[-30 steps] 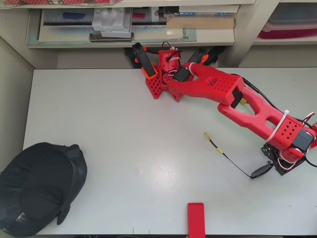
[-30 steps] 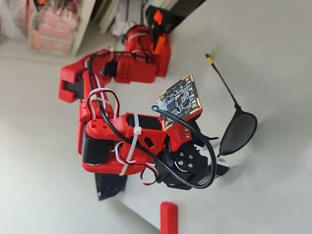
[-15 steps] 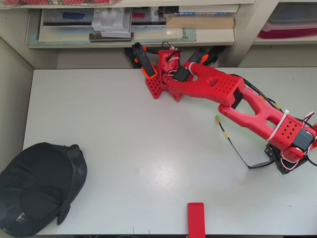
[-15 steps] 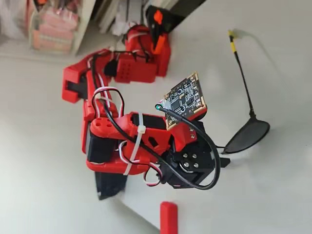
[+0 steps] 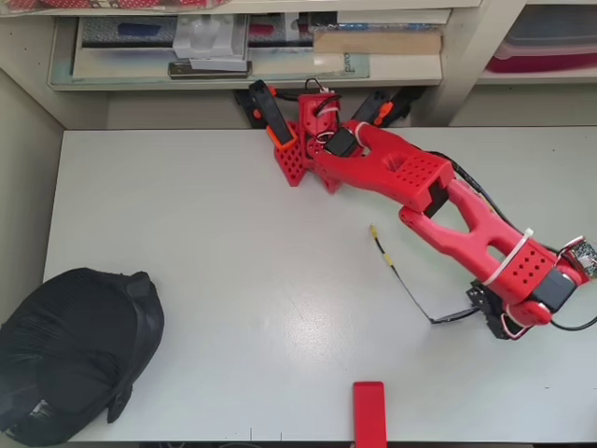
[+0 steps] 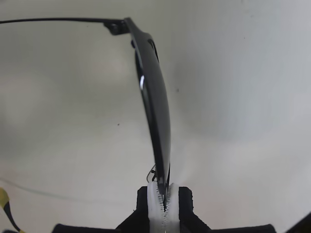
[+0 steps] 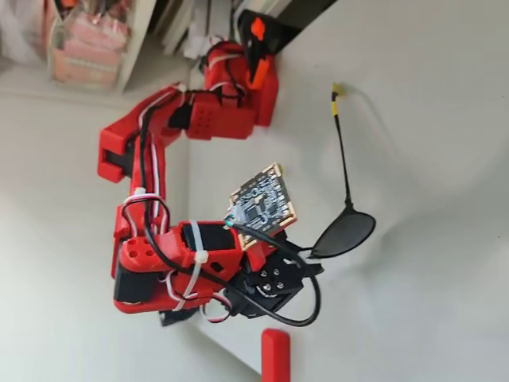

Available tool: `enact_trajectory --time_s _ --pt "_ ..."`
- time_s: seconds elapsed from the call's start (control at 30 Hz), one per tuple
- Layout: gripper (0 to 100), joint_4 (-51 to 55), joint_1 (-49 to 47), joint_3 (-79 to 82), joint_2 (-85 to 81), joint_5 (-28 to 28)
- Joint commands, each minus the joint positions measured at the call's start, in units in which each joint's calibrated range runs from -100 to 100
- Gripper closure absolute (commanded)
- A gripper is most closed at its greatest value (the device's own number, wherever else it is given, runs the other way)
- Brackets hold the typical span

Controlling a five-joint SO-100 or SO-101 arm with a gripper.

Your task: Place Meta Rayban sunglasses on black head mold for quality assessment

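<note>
The two pale, ridged fingers (image 6: 154, 213) of the red arm's gripper (image 6: 164, 209) are pinched nearly closed on the edge of a dark lens of the thin black wire-frame sunglasses (image 6: 154, 109), seen edge-on in the wrist view.

The white table (image 5: 233, 243) carries everything. At its lower left corner in the overhead view sits the large rounded matte-black head mold (image 5: 70, 355), well apart from the arm. The red 3D-printed arm (image 5: 420, 187) reaches from the table's far edge toward the right side, where the gripper (image 5: 478, 310) holds the sunglasses (image 5: 406, 285); one slender temple runs up-left to its yellow tip (image 5: 373, 231). In the fixed view the oval lens (image 7: 343, 234) looks clear of the table. A small red block (image 5: 369, 411) lies at the near edge.
</note>
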Motion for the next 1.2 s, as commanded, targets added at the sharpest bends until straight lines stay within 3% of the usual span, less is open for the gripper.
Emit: enact_trajectory --time_s 0.0,0.1,0.23,0.43,0.67,0.87,1.17 --pt "100 3.0 4.1 -4.8 -16.0 -0.1" --pt "100 3.0 6.5 -4.9 -17.0 -2.3" --pt "100 3.0 9.2 -5.4 -18.0 -10.3" --pt "100 3.0 12.6 -4.8 -20.1 -28.5" --pt "100 3.0 16.1 0.0 -22.0 -45.9" --pt "100 3.0 17.6 12.8 -27.3 -63.4" --pt "100 3.0 15.6 36.6 -42.4 -81.6"
